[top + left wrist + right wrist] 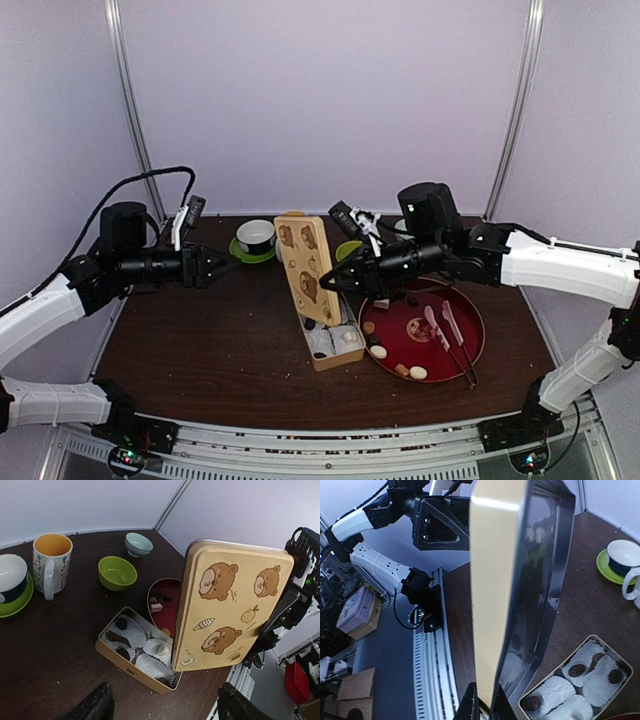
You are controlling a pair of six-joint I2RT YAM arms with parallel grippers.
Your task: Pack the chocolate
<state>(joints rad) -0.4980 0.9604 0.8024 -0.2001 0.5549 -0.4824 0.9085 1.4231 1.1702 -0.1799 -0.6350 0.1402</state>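
Packing looks partway done: some chocolates [121, 624] sit in paper cups inside the tin box [111, 655], while others lie on the red tray [470, 335]. The right hand [482, 705] pinches the bear-printed lid [232, 605] upright by the box. The left hand [225, 267] hovers wide open and empty.

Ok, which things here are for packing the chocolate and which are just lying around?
For the job: chocolates, tin, its lid held by the right gripper, red tray, maybe the tongs.
Just lying about: mug, green bowl, pale blue bowl, cup on a green saucer.
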